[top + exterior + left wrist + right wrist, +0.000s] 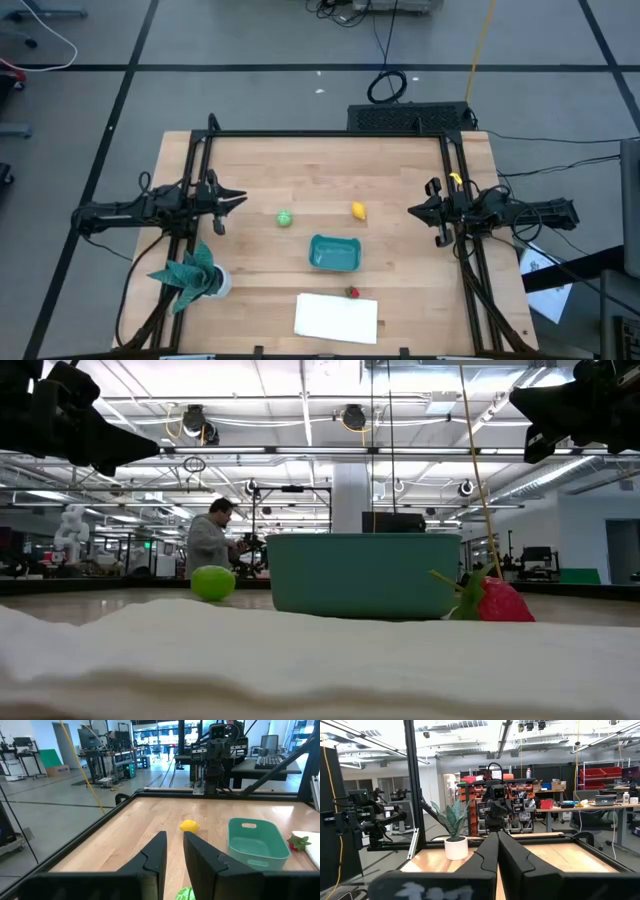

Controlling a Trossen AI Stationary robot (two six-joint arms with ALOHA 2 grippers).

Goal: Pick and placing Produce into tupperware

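Note:
The green round piece (285, 217) and the yellow lemon-like piece (358, 210) lie apart on the wooden table. The teal tupperware (333, 253) stands nearer the front, and it holds nothing that I can see. The small red piece (352, 292) lies by the far edge of a white cloth. My left gripper (238, 197) hovers left of the green piece, its fingers a narrow gap apart and holding nothing. In the left wrist view the green piece (185, 894) shows only partly, at the bottom edge between the fingers. My right gripper (412, 210) is shut and empty, hovering right of the lemon.
A white cloth (337, 317) lies at the front middle. A teal leafy plant in a white pot (192, 274) stands at the front left. A black frame (325, 134) rims the table. A person (208, 540) stands far off in the room behind.

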